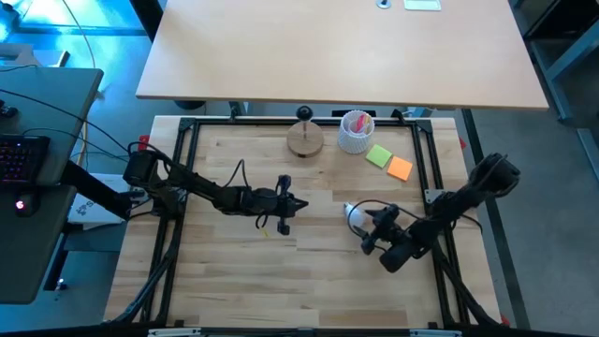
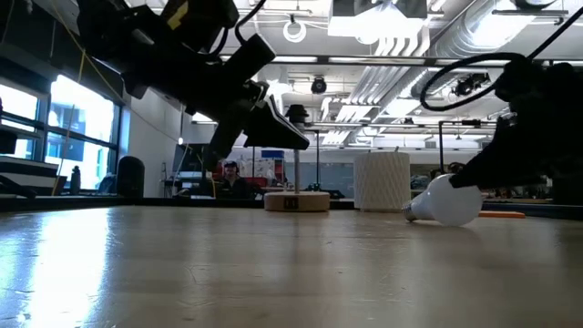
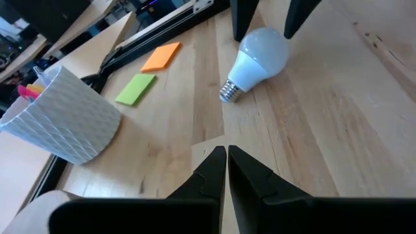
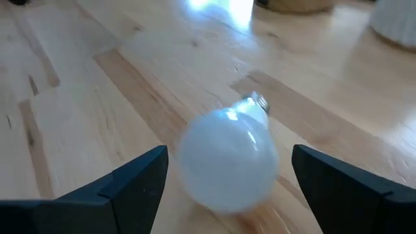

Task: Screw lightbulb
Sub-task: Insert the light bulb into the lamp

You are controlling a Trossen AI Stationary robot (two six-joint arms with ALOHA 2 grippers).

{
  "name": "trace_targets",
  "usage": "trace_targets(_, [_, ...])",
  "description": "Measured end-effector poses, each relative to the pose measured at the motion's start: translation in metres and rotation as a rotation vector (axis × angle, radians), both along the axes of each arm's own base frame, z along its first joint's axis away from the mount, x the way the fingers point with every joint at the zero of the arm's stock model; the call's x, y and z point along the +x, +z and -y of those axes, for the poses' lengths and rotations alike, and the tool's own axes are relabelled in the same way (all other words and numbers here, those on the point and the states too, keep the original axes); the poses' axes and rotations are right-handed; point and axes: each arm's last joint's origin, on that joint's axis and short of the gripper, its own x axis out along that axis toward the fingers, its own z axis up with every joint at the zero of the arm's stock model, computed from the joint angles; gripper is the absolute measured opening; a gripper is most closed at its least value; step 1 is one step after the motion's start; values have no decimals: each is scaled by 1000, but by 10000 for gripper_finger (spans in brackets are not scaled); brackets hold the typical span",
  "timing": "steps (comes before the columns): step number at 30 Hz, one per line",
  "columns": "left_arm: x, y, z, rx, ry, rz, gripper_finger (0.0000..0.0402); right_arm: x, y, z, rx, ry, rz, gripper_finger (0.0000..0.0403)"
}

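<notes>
The white lightbulb (image 1: 354, 216) lies on its side on the wooden table, its globe and metal screw base (image 3: 229, 91) both down on the wood; it also shows in the low view (image 2: 446, 202). My right gripper (image 4: 227, 162) is open, low over the table, with one finger on each side of the globe (image 4: 227, 159) and a gap to each. My left gripper (image 3: 226, 151) is shut and empty, hovering near the table's middle (image 1: 299, 203), pointing toward the bulb. The round wooden disc with the black socket (image 1: 305, 139) stands at the far edge.
A white perforated cup (image 1: 356, 133) with pink contents stands right of the disc. A green sticky note (image 1: 378, 155) and an orange one (image 1: 400, 168) lie at the far right. A black frame (image 1: 187, 131) edges the table. Bare wood lies near the front edge (image 1: 299, 290).
</notes>
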Motion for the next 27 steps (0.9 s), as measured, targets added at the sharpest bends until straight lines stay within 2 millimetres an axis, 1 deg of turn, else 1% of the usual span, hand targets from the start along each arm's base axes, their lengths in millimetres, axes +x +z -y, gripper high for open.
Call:
trace_targets(4, [0, 0, -1, -10, 5, 2, 13, 15, -2, -3, -55, 41, -5, 326])
trace_targets(6, [0, 0, -3, -22, 16, 5, 13, 19, -5, -3, -82, 43, -25, 326])
trace_targets(15, [0, 0, -5, -27, 19, 4, 13, 22, -28, 7, -115, -45, -63, 326])
trace_targets(20, [0, 0, -5, -64, 33, 12, 13, 22, -39, 10, -133, -76, -81, 326])
trace_targets(24, [0, 0, -5, -67, 34, 14, 13, 24, -45, 14, -137, -108, -85, 326])
trace_targets(27, [0, 0, -5, -78, 38, 16, 13, 25, -47, 16, -101, -139, -63, 326])
